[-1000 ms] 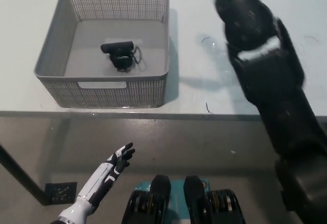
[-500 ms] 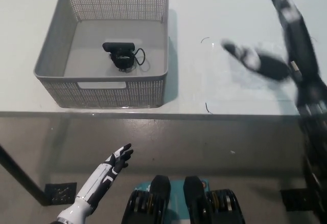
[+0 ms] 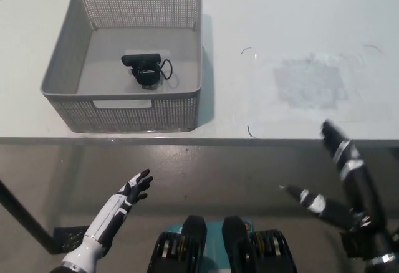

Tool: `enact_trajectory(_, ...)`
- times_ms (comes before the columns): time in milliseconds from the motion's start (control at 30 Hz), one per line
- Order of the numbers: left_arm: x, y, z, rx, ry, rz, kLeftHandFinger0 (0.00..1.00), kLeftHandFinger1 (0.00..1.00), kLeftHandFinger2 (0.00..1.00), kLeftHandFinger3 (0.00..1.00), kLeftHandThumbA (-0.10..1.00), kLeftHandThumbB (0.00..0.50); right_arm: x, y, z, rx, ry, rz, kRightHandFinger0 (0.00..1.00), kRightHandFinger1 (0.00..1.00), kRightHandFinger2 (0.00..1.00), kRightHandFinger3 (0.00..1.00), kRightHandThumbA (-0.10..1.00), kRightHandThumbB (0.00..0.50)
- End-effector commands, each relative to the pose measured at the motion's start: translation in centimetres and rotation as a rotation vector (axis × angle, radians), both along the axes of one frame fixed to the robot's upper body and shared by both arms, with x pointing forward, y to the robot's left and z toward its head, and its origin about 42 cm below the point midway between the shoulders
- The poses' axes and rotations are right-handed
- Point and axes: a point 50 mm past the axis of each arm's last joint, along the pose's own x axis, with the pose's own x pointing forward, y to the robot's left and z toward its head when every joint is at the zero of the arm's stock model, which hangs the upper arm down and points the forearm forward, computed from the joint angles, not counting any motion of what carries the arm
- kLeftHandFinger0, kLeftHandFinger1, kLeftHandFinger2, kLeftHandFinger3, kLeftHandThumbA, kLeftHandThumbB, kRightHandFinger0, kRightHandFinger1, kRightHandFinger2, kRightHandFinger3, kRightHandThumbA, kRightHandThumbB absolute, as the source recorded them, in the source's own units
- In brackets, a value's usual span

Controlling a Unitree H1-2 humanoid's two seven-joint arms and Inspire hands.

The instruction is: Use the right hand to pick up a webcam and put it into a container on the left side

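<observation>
Now the webcam (image 3: 144,70) lies in the basket (image 3: 62,67), well apart from the empty, spread right robot hand (image 3: 340,182).

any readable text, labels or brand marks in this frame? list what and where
None readable.
Webcam in the grey basket: no legible logo; too small to tell.
Basket: bare mesh, no label.
Table: faint scuffs only, no print.
Left hand and right hand: no markings legible.
</observation>
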Motion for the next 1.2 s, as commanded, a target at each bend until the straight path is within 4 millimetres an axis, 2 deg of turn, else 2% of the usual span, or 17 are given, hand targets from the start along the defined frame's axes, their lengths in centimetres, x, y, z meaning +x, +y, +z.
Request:
enact_trajectory(0,0.6,0.4,1.0,-0.019,-0.064,0.021,1.00,1.00,1.00,1.00,1.00,0.139,-0.6,1.4,-1.9,0.077,-0.046,0.036,1.00,1.00,1.00,1.00,1.00,0.271)
enact_trajectory(167,-0.1,0.3,0.2,-0.016,-0.057,0.026,1.00,1.00,1.00,1.00,1.00,0.128,-2.0,1.6,-5.6,0.081,0.067,0.031,1.00,1.00,1.00,1.00,1.00,0.264)
enact_trajectory(300,-0.9,0.3,-0.4,-0.028,-0.043,0.036,1.00,1.00,1.00,1.00,1.00,0.129,-2.2,1.1,-8.7,0.093,0.181,0.010,1.00,1.00,1.00,1.00,1.00,0.293)
enact_trajectory(367,-1.0,0.3,-0.4,-0.033,-0.039,0.040,1.00,1.00,1.00,1.00,0.99,0.131,-2.1,1.0,-8.9,0.083,0.191,0.009,1.00,1.00,1.00,1.00,1.00,0.305)
enact_trajectory(433,-1.1,0.3,-0.4,-0.035,-0.039,0.040,1.00,1.00,1.00,1.00,0.97,0.121,-1.7,0.9,-9.2,0.081,0.192,0.012,1.00,1.00,1.00,1.00,1.00,0.277)
enact_trajectory(500,-0.8,0.3,-0.3,-0.035,-0.041,0.044,1.00,1.00,1.00,1.00,0.97,0.121,-1.1,0.8,-9.3,0.082,0.196,0.012,1.00,1.00,1.00,1.00,1.00,0.296)
enact_trajectory(533,-0.7,0.3,-0.2,-0.038,-0.042,0.045,1.00,1.00,1.00,1.00,0.96,0.108,-0.9,0.8,-9.3,0.080,0.199,0.013,1.00,1.00,1.00,1.00,1.00,0.288)
enact_trajectory(700,-0.5,0.3,0.0,-0.029,-0.058,0.053,1.00,1.00,1.00,1.00,0.98,0.118,-0.4,0.7,-9.4,0.067,0.202,0.014,1.00,1.00,1.00,1.00,1.00,0.248)
enact_trajectory(833,-0.3,0.3,0.0,-0.016,-0.062,0.050,1.00,1.00,1.00,1.00,1.00,0.114,-0.2,0.5,-9.4,0.076,0.216,0.010,1.00,1.00,1.00,1.00,1.00,0.299)
enact_trajectory(900,-0.8,0.5,-0.1,-0.015,-0.057,0.049,1.00,1.00,1.00,1.00,1.00,0.101,-0.7,0.7,-9.6,0.077,0.231,0.005,1.00,1.00,1.00,1.00,1.00,0.315)
enact_trajectory(1033,-3.0,0.9,-1.2,-0.012,-0.022,0.050,1.00,1.00,1.00,1.00,1.00,0.102,-2.9,0.9,-10.4,0.075,0.262,0.004,1.00,1.00,1.00,1.00,1.00,0.280)
enact_trajectory(1100,-2.9,0.8,-1.2,-0.015,-0.017,0.052,1.00,1.00,1.00,1.00,1.00,0.110,-2.8,0.9,-10.2,0.076,0.261,0.005,1.00,1.00,1.00,1.00,1.00,0.276)
enact_trajectory(1167,-1.8,0.7,-0.7,-0.009,-0.036,0.053,1.00,1.00,1.00,1.00,0.99,0.123,-1.5,0.8,-9.7,0.083,0.242,0.016,1.00,1.00,1.00,1.00,1.00,0.276)
